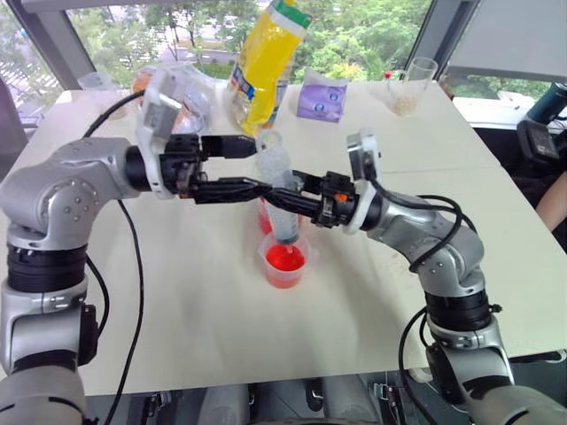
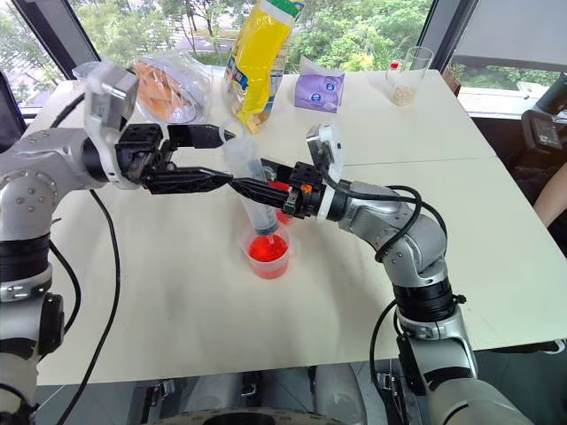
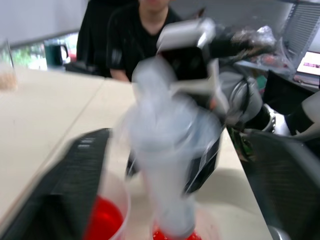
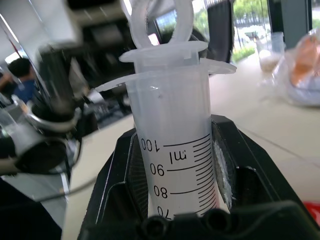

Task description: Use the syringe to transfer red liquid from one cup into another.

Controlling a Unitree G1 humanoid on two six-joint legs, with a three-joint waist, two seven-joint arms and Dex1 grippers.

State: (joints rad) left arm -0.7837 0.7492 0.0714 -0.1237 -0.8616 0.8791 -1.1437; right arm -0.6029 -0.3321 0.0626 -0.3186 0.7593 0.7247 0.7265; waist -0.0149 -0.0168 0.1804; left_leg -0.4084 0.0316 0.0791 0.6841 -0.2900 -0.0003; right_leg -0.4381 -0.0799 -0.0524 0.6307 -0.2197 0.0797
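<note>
The syringe (image 1: 279, 190) stands nearly upright over your white counter (image 1: 186, 301) by the windows, tip down in a cup (image 1: 285, 264) of red liquid (image 1: 284, 258), plunger end up. Right gripper (image 1: 297, 202) jaws clamp its barrel; left gripper (image 1: 252, 168) jaws are spread.

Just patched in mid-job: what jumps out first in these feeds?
At the table's middle, the clear syringe stands tilted with its tip in a small cup of red liquid, the right tool clamped on its barrel; a second red cup sits right behind. The left tool is open around the syringe's upper end. At the table's far edge stands a tall yellow bag.
</note>
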